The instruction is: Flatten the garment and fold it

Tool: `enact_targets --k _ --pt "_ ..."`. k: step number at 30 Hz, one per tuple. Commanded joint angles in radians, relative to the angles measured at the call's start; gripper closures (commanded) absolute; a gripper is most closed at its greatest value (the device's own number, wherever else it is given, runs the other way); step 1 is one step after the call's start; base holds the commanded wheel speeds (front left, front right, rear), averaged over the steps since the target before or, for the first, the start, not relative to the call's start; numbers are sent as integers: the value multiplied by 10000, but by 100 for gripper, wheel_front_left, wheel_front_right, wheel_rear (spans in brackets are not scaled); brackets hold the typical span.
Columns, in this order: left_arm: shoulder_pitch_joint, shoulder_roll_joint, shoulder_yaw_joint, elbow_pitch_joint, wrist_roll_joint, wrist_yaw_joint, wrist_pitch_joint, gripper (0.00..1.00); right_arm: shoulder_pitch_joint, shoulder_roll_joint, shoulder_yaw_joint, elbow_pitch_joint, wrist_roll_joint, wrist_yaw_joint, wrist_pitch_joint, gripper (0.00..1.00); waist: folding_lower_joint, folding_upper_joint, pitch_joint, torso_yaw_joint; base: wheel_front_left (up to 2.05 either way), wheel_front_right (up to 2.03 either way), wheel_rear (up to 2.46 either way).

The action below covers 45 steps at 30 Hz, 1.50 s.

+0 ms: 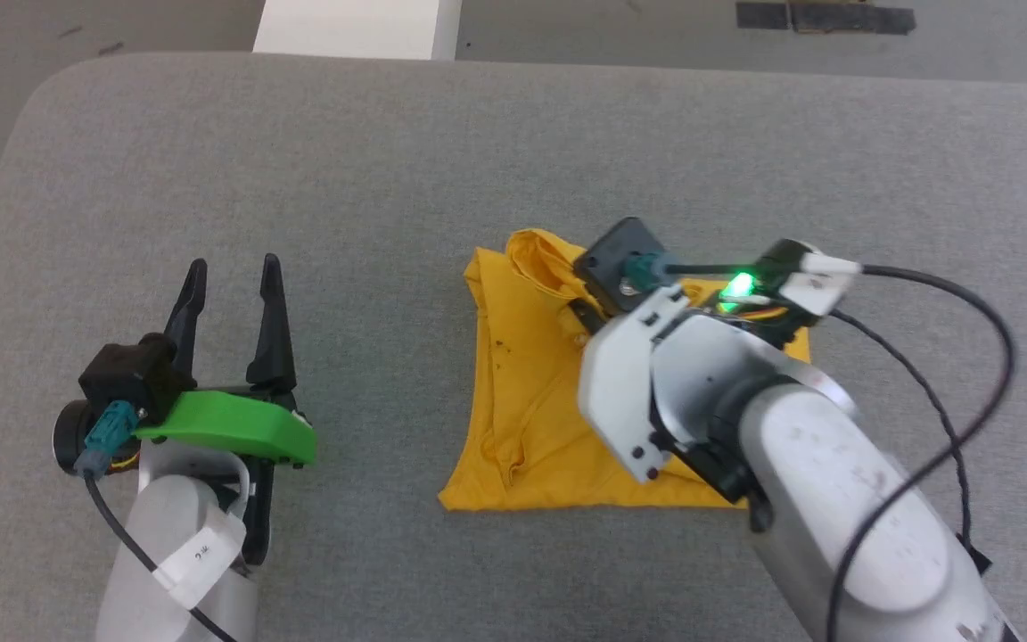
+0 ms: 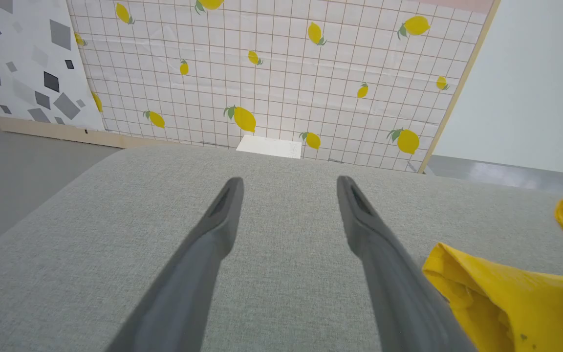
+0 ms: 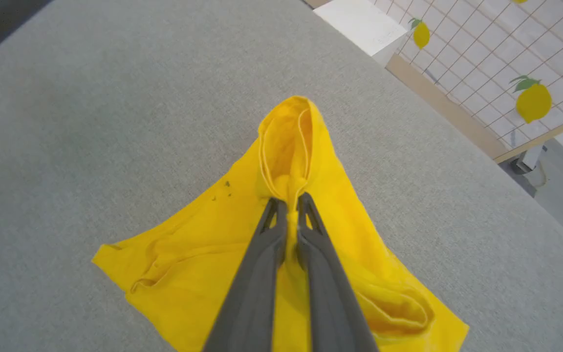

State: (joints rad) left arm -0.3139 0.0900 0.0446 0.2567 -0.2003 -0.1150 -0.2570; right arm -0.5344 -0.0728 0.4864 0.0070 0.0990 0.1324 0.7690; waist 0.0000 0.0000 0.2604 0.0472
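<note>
Your left gripper (image 1: 235, 261) hangs open over the table's (image 1: 389, 160) left side. Your right gripper (image 3: 289, 199) is pinched on a raised fold of the garment (image 1: 513, 401), which lies part-folded right of centre. Folding appears in hand: next, carry that fold across and lay it flat.

The left gripper (image 1: 235, 263), two long dark fingers (image 1: 271, 321) above a green plastic wrist cover (image 1: 228, 430), sits well left of the mustard-yellow cotton t-shirt (image 1: 522, 401), spread wide and holding nothing. The right gripper (image 3: 289, 205) reaches over that t-shirt from the pale grey right forearm (image 1: 834, 499), pinched tight on a raised fold of its cloth.
</note>
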Motion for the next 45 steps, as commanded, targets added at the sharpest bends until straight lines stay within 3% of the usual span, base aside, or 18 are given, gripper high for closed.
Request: enact_targets --k 1,4,11,12,13,14,19,23,28,32,38,45 --pt "-231 -61 -22 30 126 -74 -47 0 -348 88 123 478 86 -17 -263 100 0 0 193 192 0 0 0" --pt "-430 -135 -77 3 122 -95 -47 0 -1152 214 640 2461 427 -17 -924 100 0 0 525 400 0 0 0" --pt "-591 -233 -161 60 130 -115 -47 0 -1773 222 1690 4109 1511 -17 -1184 100 0 0 786 545 0 0 0" --pt "-599 -246 -171 83 133 -118 -47 0 -1806 223 1832 4249 1692 -17 -1191 93 0 0 782 554 0 0 0" --pt "-602 -255 -175 102 136 -119 -47 0 -1823 223 1953 4315 1839 -17 -1218 58 0 0 771 554 0 0 0" --pt "-598 -265 -170 120 140 -121 -47 0 -1826 223 2083 4364 2057 -17 -1245 0 0 0 749 542 0 0 0" --pt "-482 -269 -24 175 176 -129 -47 0 -1803 224 2223 3952 2893 -17 -1867 0 0 0 505 329 0 0 0" --pt "-342 -232 99 171 226 -135 -47 0 -1603 224 1701 2868 3507 -17 -3095 0 0 0 211 95 0 0 0" --pt "-128 -186 201 93 290 -141 -47 0 -872 225 -79 1217 3893 -17 -5194 0 0 0 -172 -278 0 0 0" --pt "43 -162 251 17 329 -144 -47 0 197 225 -2004 542 3714 -17 -5988 0 0 0 -413 -548 0 0 0" --pt "189 -168 232 -78 350 -148 -47 0 1726 225 -4103 661 4788 -17 -5810 0 0 0 -553 -758 0 0 0" --pt "249 -172 205 -131 342 -151 -47 0 2479 225 -5466 2293 5791 -17 -4682 0 0 0 -512 -787 0 0 0"
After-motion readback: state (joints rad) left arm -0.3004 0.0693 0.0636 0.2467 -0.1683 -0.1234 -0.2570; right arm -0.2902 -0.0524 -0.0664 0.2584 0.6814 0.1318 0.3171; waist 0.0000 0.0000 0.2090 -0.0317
